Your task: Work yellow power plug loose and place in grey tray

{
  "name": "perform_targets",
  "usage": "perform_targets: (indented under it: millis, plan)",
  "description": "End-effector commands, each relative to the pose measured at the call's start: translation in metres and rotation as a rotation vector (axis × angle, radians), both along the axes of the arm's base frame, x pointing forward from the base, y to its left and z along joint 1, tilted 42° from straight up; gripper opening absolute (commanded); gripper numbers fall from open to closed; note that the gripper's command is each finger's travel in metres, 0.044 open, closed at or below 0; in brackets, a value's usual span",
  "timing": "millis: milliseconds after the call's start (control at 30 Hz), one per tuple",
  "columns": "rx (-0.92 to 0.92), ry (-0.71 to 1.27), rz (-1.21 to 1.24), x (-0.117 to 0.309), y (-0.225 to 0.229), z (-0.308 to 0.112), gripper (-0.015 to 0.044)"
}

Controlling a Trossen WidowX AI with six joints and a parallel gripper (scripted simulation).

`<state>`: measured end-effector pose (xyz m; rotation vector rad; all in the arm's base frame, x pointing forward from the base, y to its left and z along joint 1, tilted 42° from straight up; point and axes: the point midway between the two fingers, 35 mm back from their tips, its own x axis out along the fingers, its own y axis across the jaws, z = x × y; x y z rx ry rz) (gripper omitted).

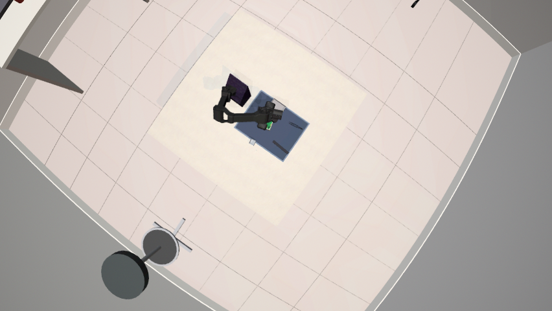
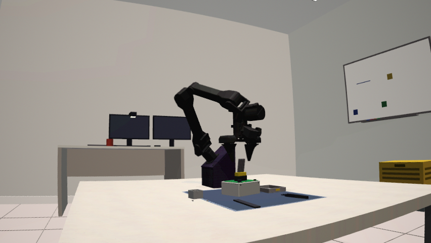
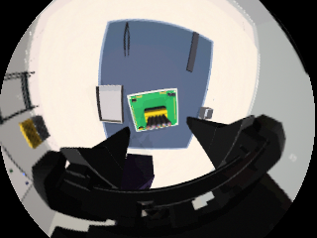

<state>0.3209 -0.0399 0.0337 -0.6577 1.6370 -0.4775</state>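
The plug (image 2: pixel 240 174) (image 3: pixel 156 111) sits below the spread, empty fingers (image 2: pixel 249 151), and a straight-up yank could leave it jammed!

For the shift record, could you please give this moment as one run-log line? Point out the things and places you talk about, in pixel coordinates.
gripper (image 2: pixel 239 160) (image 3: pixel 158 125): open, above board | yellow plug (image 2: pixel 240 174) (image 3: pixel 156 111): in socket | grey tray (image 2: pixel 264 191) (image 3: pixel 111 103): plug not inside

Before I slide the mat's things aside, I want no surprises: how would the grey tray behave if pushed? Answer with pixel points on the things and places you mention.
The grey tray (image 1: pixel 278 103) (image 2: pixel 272 189) (image 3: pixel 111 103) would probably slide flat, being low and wide. Its straight walls look stiff, so it shouldn't flex or roll.
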Motion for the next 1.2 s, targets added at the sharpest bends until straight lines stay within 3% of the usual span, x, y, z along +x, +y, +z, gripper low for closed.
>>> perform_targets:
  millis: [0,500,1033,1167]
  plan:
    - [-0.005,0.004,0.002,-0.002,-0.005,-0.006,0.0430]
    - [-0.005,0.004,0.002,-0.003,-0.017,-0.018,0.0430]
    - [-0.005,0.004,0.002,-0.003,-0.017,-0.018,0.0010]
    - [-0.005,0.004,0.002,-0.003,-0.017,-0.018,0.0000]
